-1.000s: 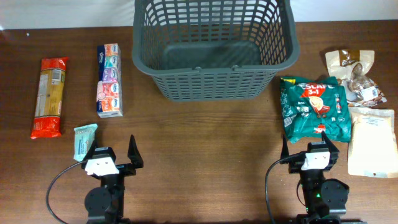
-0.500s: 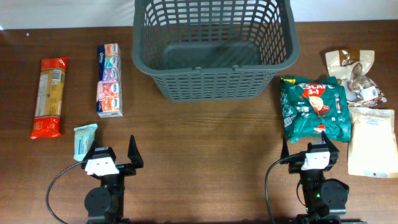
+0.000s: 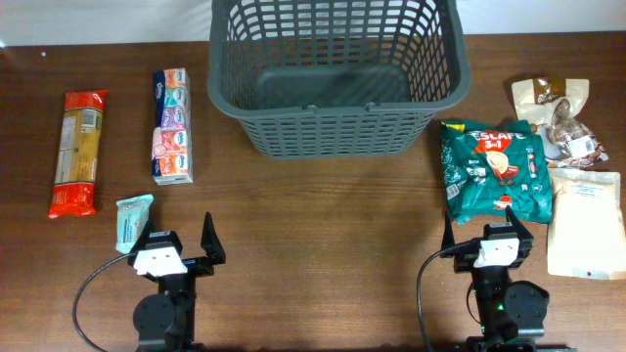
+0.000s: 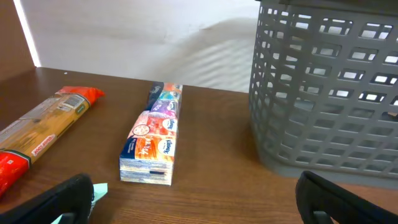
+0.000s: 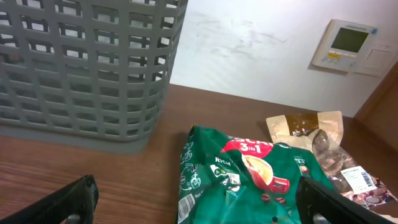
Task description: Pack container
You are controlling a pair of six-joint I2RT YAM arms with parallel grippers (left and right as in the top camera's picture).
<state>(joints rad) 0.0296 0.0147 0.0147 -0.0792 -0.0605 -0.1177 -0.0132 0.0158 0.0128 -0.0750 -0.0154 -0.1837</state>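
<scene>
Dark brown wood grain covers the worktop (image 3: pixel 323 225), and a pale wall (image 4: pixel 143 37) rises behind its far edge. A small white control panel (image 5: pixel 345 45) hangs on that wall toward the right.

The container (image 3: pixel 337 127), a dark grey lattice basket, stands upright at the middle of the far edge.

Your left hand (image 3: pixel 178 240) sits at the near edge toward the left corner, its fingers spread wide and holding nothing. Your right hand (image 3: pixel 487 235) sits at the near edge toward the right corner, also spread wide and holding nothing. The container is well apart from both hands, farther back and between them.

A green coffee bag (image 3: pixel 492 171) lies just beyond the right hand, beside the container's right side. A tissue pack (image 3: pixel 172 125) lies to the container's left. A small teal packet (image 3: pixel 132 220) lies just beside the left hand.
</scene>
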